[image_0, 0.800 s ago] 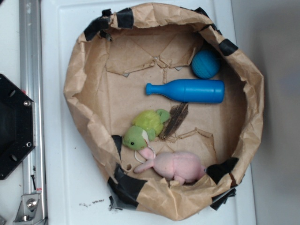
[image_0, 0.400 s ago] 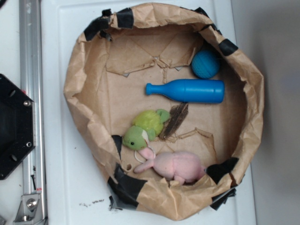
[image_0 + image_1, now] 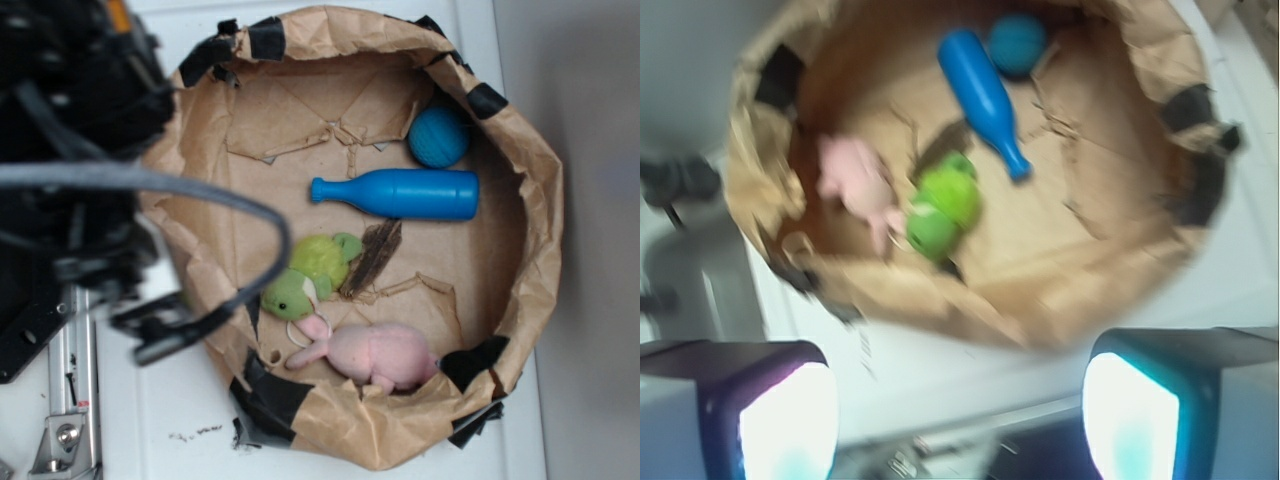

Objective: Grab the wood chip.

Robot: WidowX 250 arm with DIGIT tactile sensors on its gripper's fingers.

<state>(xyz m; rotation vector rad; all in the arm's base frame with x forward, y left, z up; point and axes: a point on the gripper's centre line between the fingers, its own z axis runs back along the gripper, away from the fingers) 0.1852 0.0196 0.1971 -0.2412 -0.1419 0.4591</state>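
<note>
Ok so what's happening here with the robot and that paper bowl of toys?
The robot arm is over the left rim of the paper bowl, its gripper open and empty. The wood chip lies untouched on the bowl's floor, beside the green plush turtle and just below the blue bottle.

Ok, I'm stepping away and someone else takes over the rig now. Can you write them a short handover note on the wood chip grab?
End effector: open and empty, hovering outside the paper-lined bin, near its edge.
Wood chip: lies flat on the bin floor, between the green plush turtle and the blue bottle, its lower end by the turtle. The pink plush bunny lies below and the blue ball sits in the far corner.
Done: nothing grasped; the chip looks untouched.
Left: move over the chip, descend, close on it and lift, probably keeping clear of the turtle.
</note>
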